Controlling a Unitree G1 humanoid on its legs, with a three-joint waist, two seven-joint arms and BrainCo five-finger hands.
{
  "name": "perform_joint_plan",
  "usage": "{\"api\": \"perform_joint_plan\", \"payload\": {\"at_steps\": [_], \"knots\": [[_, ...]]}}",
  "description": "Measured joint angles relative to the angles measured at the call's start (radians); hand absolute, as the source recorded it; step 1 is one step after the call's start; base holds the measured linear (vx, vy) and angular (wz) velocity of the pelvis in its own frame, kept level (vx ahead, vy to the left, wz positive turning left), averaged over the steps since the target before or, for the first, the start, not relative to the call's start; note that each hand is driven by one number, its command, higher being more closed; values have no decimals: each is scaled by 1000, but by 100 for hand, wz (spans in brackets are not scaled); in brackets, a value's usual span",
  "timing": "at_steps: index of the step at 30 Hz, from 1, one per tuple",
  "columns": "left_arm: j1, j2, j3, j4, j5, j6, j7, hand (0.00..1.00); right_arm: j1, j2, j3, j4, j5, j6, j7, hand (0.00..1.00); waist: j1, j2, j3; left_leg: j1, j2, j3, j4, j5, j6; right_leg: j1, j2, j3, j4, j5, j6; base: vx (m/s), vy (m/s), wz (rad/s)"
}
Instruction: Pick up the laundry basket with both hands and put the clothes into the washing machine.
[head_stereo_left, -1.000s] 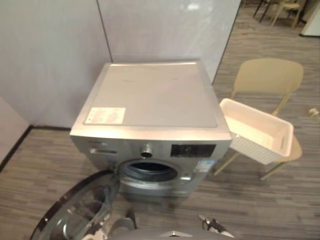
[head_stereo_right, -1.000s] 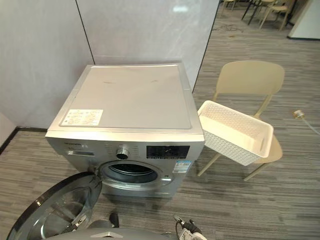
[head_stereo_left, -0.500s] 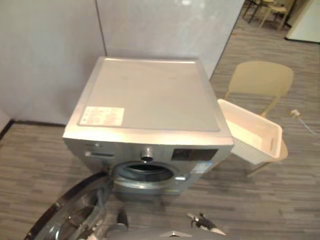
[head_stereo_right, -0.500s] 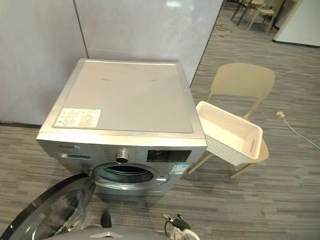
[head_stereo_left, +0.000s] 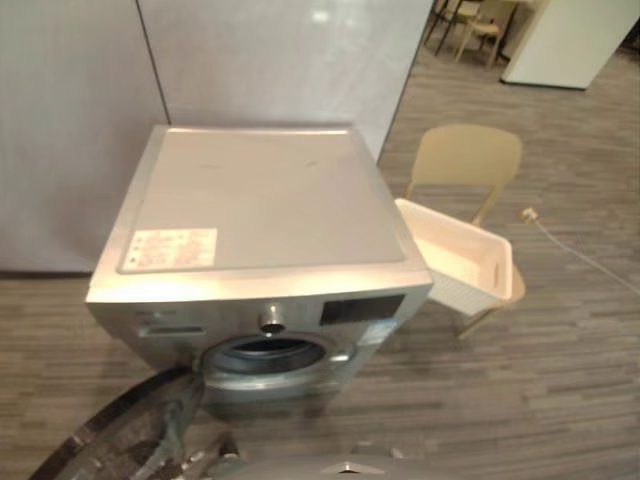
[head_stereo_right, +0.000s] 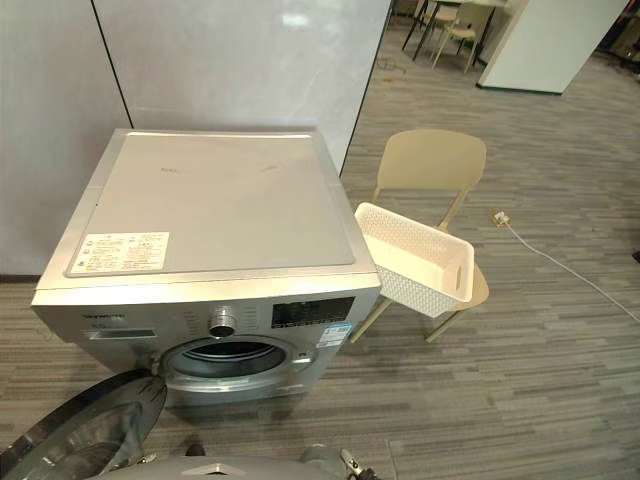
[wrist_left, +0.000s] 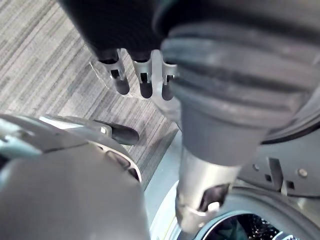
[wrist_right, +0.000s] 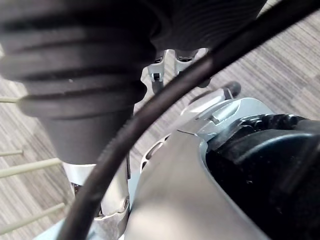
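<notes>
A silver front-loading washing machine stands against the wall panels. Its round door hangs open to the lower left, and the drum opening is dark inside. To the machine's right, a white perforated laundry basket rests tilted on a beige chair; no clothes show inside it. My left hand hangs low beside the open door with its fingers straight and nothing in them. My right hand also hangs low, its fingers partly hidden but straight and holding nothing.
Grey-white wall panels rise behind the machine. A pale cable with a plug lies on the striped floor right of the chair. More chairs and a white block stand at the far back right.
The camera has swung to the right, so machine, chair and basket sit further left in the picture. None of them has moved by itself.
</notes>
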Motion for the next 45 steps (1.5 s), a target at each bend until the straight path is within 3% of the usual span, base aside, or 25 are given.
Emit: {"api": "perform_joint_plan", "payload": {"at_steps": [1,2,7,8,10,13,15,16,18,19,20,23,25,29,31,34,36,37,38,41,44,45], "knots": [[-4,1,16,-2,0,0,-1,0,-6,1,2,8,1,3,0,0,10,-12,-13,-12,8,10,0,10,-17,13,11,-15,-77,-46,22,19,-336,-31],[-5,-13,48,-2,0,1,2,0,-33,-13,3,16,2,1,0,0,12,7,-15,-18,49,12,4,9,-40,21,58,-21,-114,-37,-4,25,-279,-31],[8,-58,82,-15,-66,-1,3,0,-49,-53,72,-11,12,-11,-2,0,23,70,-13,-19,192,-3,50,59,-94,86,215,-40,-210,-5,-64,35,-228,-13],[7,-59,81,-22,-70,-1,3,0,-52,-52,73,-11,12,-12,-2,0,23,66,-8,-29,198,-5,73,59,-94,90,218,-41,-214,-4,-68,8,-152,13],[6,-61,49,-80,-88,-15,3,0,-70,-47,92,-13,12,-24,-2,0,28,68,13,-143,247,-11,282,46,-61,122,244,-70,-260,19,-94,-12,-208,19],[-13,-66,12,-80,-88,-26,6,0,-73,-62,85,-14,9,-28,-4,0,28,90,16,-192,269,72,320,66,-4,131,257,-125,-287,26,-107,-25,-101,49],[-36,-81,1,-79,-88,-25,6,0,-81,-83,44,-7,7,-28,-5,0,36,113,38,-226,240,75,428,-31,-5,131,249,-146,-296,31,-114,-45,28,38],[-34,-101,-5,-78,-85,-26,5,0,-85,-110,26,-5,-1,-24,-6,0,37,138,48,-221,147,31,455,-119,-10,127,223,-142,-298,34,-110,-17,74,22],[-24,-107,-6,-76,-82,-26,4,0,-84,-115,23,-5,-1,-21,-4,0,42,145,45,-195,47,-18,413,-182,-10,117,200,-132,-304,41,-100,5,132,0],[-19,-105,-7,-68,-72,-23,-3,0,-84,-108,14,-4,-2,-20,-3,0,51,146,46,-147,1,-49,320,-200,12,111,201,-118,-305,51,-92,26,123,-13],[-20,-96,-1,-60,-55,-18,-8,0,-88,-77,1,-4,-2,-19,-2,0,50,132,49,-122,-24,-46,258,-164,45,115,195,-116,-322,62,-88,23,73,-13],[-18,-74,9,-60,-39,-15,-21,0,-90,-34,2,-11,-2,-18,-1,0,52,85,40,-90,-52,-20,173,-132,66,115,178,-96,-356,84,-80,42,60,-14],[-24,-73,30,-62,-3,-11,-22,0,-70,-20,14,-48,0,-19,-2,0,46,71,33,-78,-62,-15,157,-130,68,116,168,-94,-358,84,-79,55,81,-9],[-35,-66,36,-68,39,-10,-22,0,-86,-10,35,-84,0,-24,9,0,45,59,28,-51,-49,79,116,-132,67,30,173,-16,-273,85,-79,18,65,-67],[-50,-49,-14,-68,56,-11,-20,0,-100,-16,70,-82,-1,-24,10,0,37,53,33,-51,-34,137,119,-138,62,-27,183,13,-223,101,-57,-27,26,-90],[-100,-58,-85,-71,44,-13,-17,0,-96,-18,68,-75,-1,-23,8,0,1,63,47,-51,-20,152,140,-144,67,-29,187,-36,-224,132,-86,-23,11,-26],[-134,-71,-123,-81,28,-24,-16,0,-95,-23,65,-57,-1,-24,8,0,-6,80,56,-51,-8,187,156,-150,76,-38,167,-57,-212,120,-114,-35,-14,-34],[-139,-77,-132,-85,21,-26,-16,0,-97,-24,53,-51,-1,-23,8,0,-6,81,57,-51,-5,200,158,-149,79,-48,153,-77,-174,83,-140,-75,-55,-29],[-139,-80,-156,-99,12,-26,-16,0,-97,-25,23,-43,-2,-23,8,0,-3,82,57,-48,-4,216,161,-150,80,-72,96,-143,-55,37,-146,-68,-49,-21],[-128,-68,-196,-100,12,-31,-14,0,-85,-26,-35,-40,-4,-22,7,0,1,94,54,-51,40,223,183,-141,57,-78,-38,-192,84,4,-136,-60,-141,-17],[-102,-54,-199,-96,3,-31,-13,0,-79,-25,-49,-34,-5,-19,8,0,3,80,34,-98,96,222,216,-121,6,-100,-71,-86,71,36,-108,-96,-437,-20],[-89,-29,-198,-96,0,-30,-13,0,-77,-18,-49,-16,-5,-10,9,0,5,51,19,-119,111,218,233,-110,-32,-98,-71,-29,16,112,-47,-69,-433,-19]]}}
